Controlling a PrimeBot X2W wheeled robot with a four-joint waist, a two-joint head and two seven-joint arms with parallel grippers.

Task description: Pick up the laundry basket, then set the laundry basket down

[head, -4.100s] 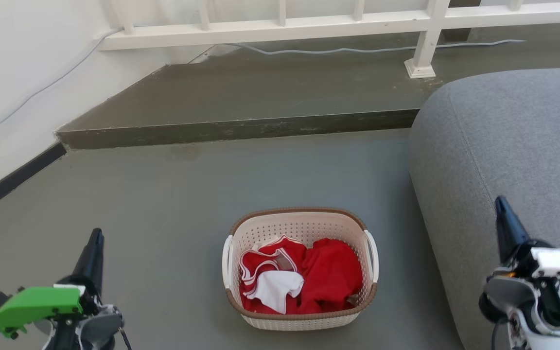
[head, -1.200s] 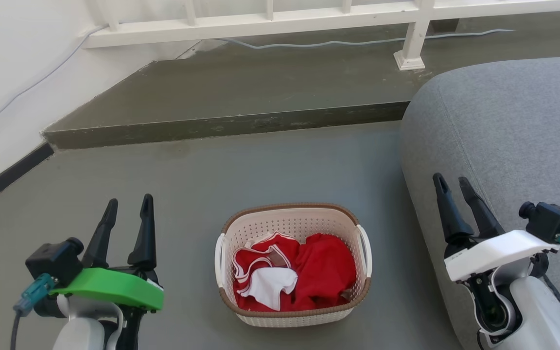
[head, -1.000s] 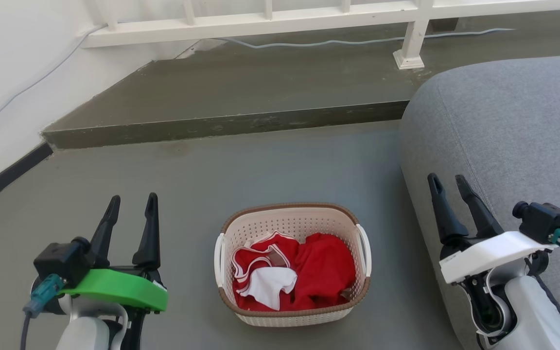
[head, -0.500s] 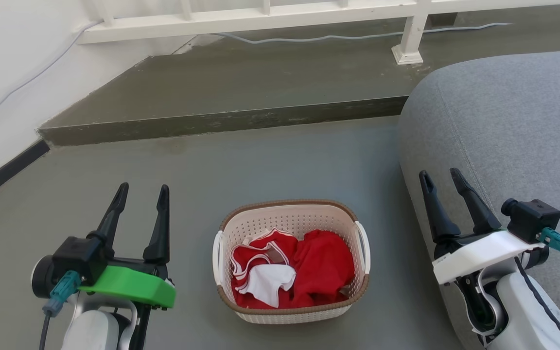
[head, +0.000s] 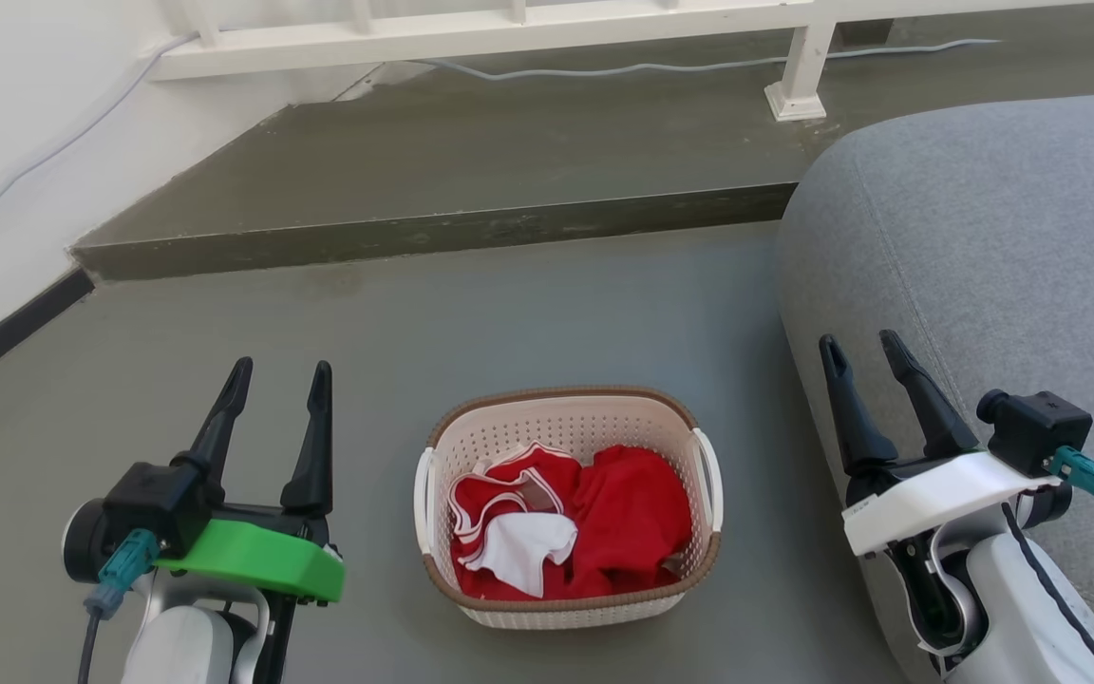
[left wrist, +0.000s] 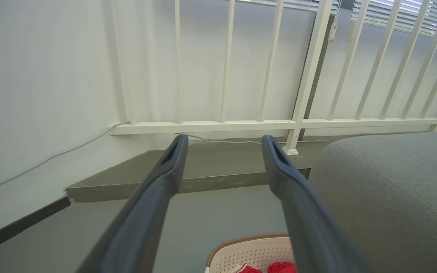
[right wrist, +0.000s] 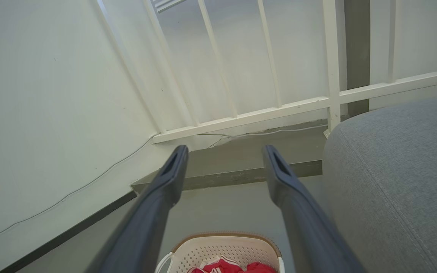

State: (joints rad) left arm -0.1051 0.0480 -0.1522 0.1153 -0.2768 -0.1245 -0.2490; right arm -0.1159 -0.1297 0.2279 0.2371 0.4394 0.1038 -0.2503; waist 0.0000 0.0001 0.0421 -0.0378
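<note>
The laundry basket (head: 566, 608) stands on the grey floor at the lower middle of the head view, cream perforated plastic with a brown rim and a white handle on each side, holding red and white clothes (head: 571, 537). My left gripper (head: 281, 372) is open, hovering to the basket's left, apart from it. My right gripper (head: 860, 344) is open on the basket's right, in front of the grey sofa. The basket's far rim shows at the bottom of the left wrist view (left wrist: 249, 238) and of the right wrist view (right wrist: 226, 236), below the open fingers.
A grey sofa (head: 984, 237) fills the right side, close to the basket. A raised dark step (head: 433, 233) crosses the floor ahead, with a white railing (head: 509, 33) and a cable behind it. A white wall (head: 6, 142) runs along the left.
Both arms rose into the head view and their fingers spread open on either side of the basket. The camera tilted slightly; the basket has stayed in place on the floor.
</note>
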